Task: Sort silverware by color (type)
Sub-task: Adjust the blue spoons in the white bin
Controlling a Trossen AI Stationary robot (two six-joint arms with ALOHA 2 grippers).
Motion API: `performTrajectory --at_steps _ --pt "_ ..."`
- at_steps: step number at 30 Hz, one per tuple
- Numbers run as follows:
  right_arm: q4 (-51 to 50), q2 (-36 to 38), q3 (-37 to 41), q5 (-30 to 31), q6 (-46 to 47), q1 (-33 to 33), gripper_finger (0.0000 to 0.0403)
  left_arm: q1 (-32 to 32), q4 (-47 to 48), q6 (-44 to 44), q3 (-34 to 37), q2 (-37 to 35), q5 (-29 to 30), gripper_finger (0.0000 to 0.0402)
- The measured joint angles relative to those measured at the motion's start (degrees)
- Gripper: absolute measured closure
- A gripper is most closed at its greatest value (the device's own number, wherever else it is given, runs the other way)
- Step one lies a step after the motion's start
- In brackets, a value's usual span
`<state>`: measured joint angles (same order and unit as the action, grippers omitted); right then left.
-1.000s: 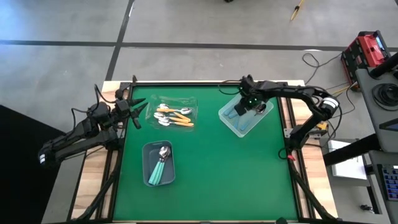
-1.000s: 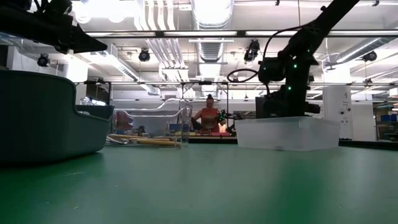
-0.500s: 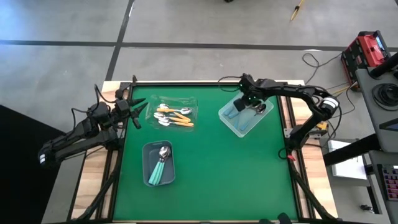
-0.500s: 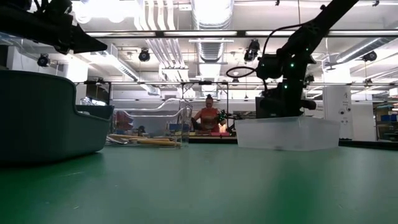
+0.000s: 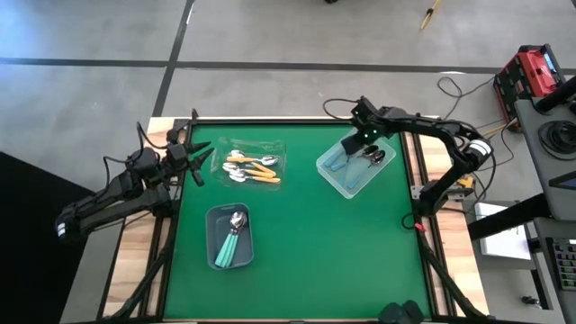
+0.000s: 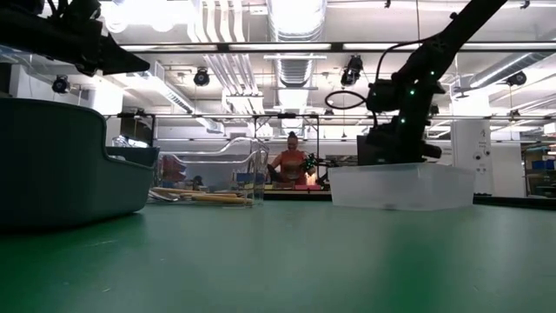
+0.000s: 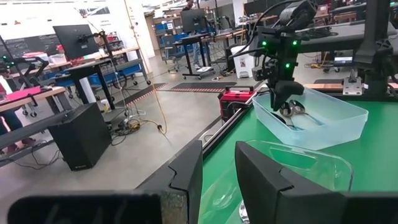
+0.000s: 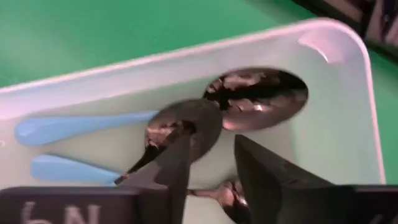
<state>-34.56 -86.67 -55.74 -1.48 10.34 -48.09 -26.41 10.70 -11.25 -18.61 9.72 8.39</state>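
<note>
Releasing cleanly means lifting the right gripper straight up from the clear bin, fingers spread and empty, without snagging the blue-handled spoons inside. The left gripper waits slightly parted beside the orange spoons. The right wrist view shows the blue spoons' stacked bowls.

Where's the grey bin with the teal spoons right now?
In the high view the grey bin sits on the left half of the green table, toward its near edge, just below the clear tray of orange spoons.
</note>
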Motion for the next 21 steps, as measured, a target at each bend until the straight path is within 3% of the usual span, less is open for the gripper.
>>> performTrajectory --at_steps 8,21 --pt "2.52 0.0 0.5 0.01 -1.09 0.03 0.0224 0.0 0.0 0.0 0.0 0.0 0.1 0.0324" --pt "6.62 0.0 3.4 0.05 -0.97 0.05 0.022 0.01 0.01 0.0 0.0 0.04 0.11 0.0324"
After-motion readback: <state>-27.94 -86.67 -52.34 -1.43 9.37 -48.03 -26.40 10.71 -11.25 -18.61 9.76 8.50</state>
